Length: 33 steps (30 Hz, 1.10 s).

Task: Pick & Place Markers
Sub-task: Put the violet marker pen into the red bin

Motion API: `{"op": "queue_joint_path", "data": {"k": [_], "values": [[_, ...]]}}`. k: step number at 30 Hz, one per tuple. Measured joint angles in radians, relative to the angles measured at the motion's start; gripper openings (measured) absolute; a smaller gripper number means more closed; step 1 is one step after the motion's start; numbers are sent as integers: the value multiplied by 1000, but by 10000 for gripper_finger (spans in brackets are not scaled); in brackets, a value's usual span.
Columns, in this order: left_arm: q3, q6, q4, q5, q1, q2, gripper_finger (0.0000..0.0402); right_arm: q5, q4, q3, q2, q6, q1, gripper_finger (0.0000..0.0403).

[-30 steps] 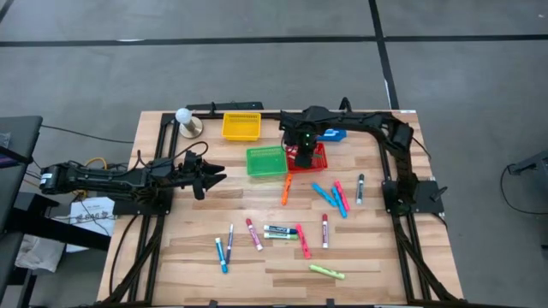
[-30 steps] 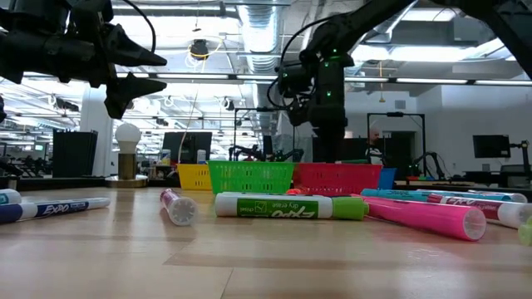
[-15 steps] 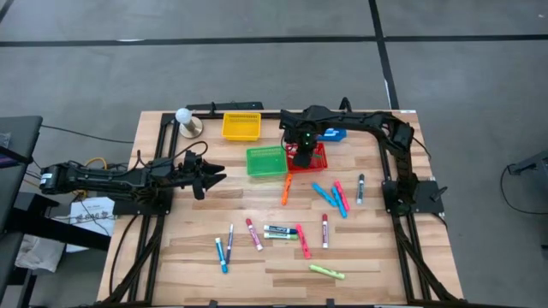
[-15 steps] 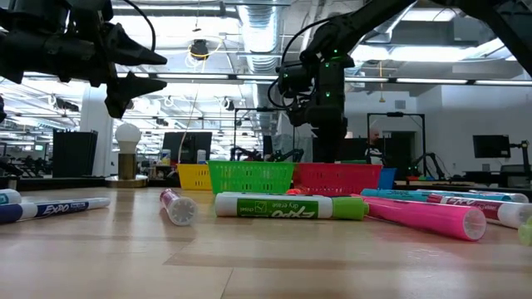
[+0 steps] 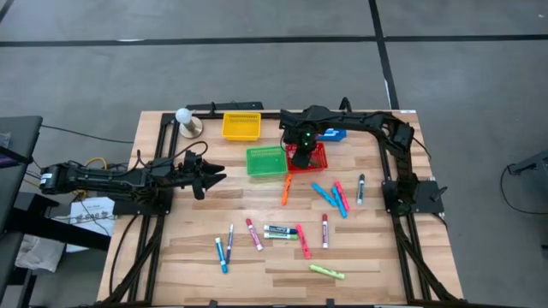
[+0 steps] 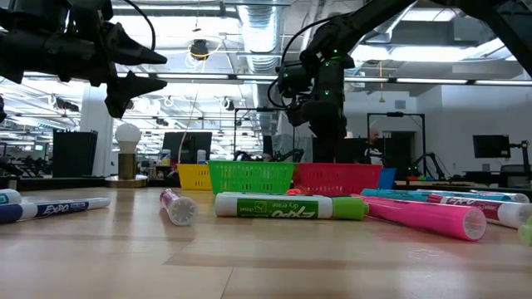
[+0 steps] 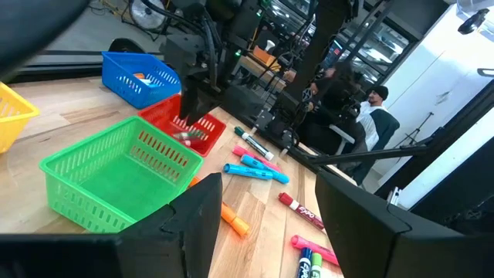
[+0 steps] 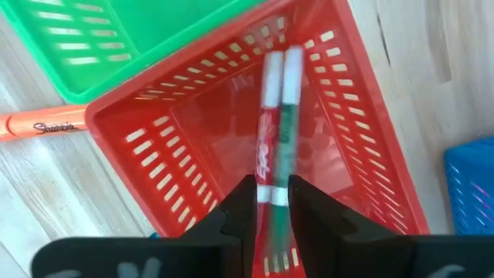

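Fingers (image 8: pixel 235 212) of the right gripper (image 8: pixel 272 191) stood a narrow gap apart, pointing down into the red basket (image 8: pixel 123 116). Two markers ran side by side through that gap, a red-barrelled marker (image 8: pixel 265 147) and a green-barrelled marker (image 8: pixel 287 139), both white at the far end and both blurred. Whether the fingers pinched either one or had let go, I cannot tell. The red basket touched the green basket (image 8: pixel 154 46) on one side, and the blue basket (image 8: pixel 471 177) lay just beyond its other side. An orange marker (image 8: pixel 42 122) lay on the wood beside the red and green baskets.

From above, the right arm reached in from the table's right edge to hang over the red basket, near the back of the table (image 5: pixel 171 248). The yellow basket (image 5: pixel 241 127) sat apart from the green one, farther back and to the left.

The left gripper (image 5: pixel 214 175) hovered over the left part of the table, its fingers (image 7: pixel 197 212) spread wide with nothing between them, pointing toward the baskets.

The other markers lay loose on the front half: a blue and pink group (image 5: pixel 332 197) in front of the red basket, a row of several (image 5: pixel 278 233) near the middle, two blue-capped ones (image 5: pixel 224 248) to their left and a yellow-green one (image 5: pixel 326 272) nearest the front edge.
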Motion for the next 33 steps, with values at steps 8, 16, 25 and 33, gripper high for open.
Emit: {"op": "queue_joint_path", "data": {"k": [8,16,25,33], "values": [[0,-27,43,1,0,0,209,-1,0,0,-9,0,3,70],[0,-94,231,217,-1,0,209,-13,39,-1,-179,-14,49,63],[50,-175,323,321,-110,8,209,-166,130,0,-393,-49,77,63],[264,-108,136,265,-243,141,209,-159,254,-185,-615,-6,43,63]]}}
